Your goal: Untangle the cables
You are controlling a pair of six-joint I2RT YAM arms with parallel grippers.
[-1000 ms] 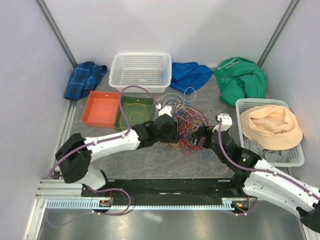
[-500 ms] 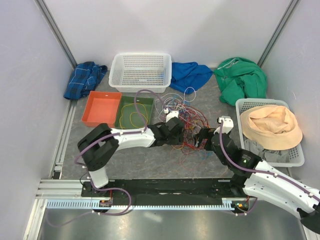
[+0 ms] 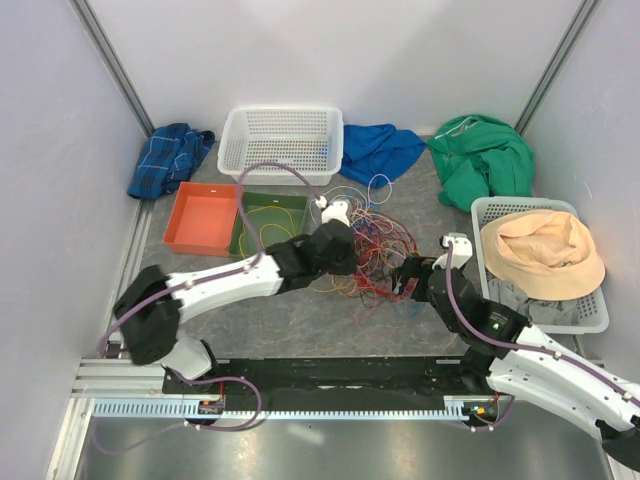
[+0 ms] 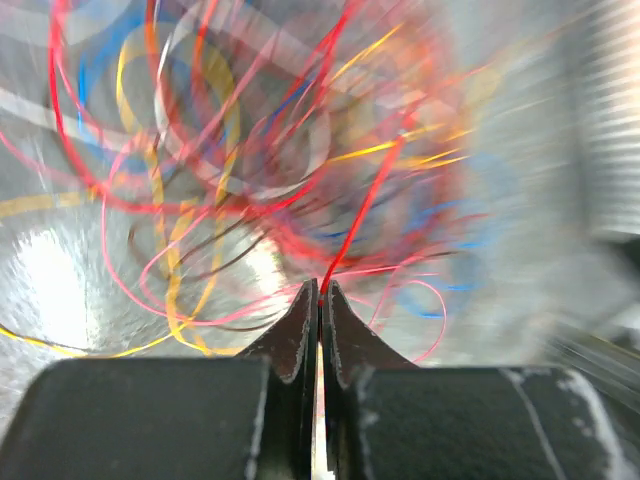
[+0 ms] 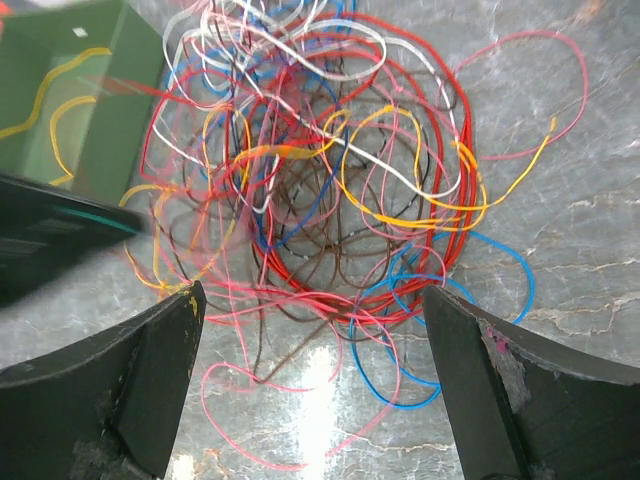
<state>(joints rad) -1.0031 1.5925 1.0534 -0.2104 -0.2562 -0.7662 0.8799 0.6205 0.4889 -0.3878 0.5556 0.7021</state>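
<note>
Thin glossy cables [image 5: 318,205], tangled loops, on marbled gry tabletop [image 5: 585,190]

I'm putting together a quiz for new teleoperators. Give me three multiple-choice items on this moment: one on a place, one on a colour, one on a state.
1. Where does the yellow cable apart from the tangle lie? A) orange tray B) green tray C) white basket
2. What colour is the cable in the left gripper? A) blue B) white C) red
3. How is the right gripper? A) open B) shut on a cable C) shut on nothing

Answers:
1 B: the yellow cable loops inside the green tray.
2 C: a red cable runs out from between the closed fingers.
3 A: its fingers are spread wide above the tangle.
</note>
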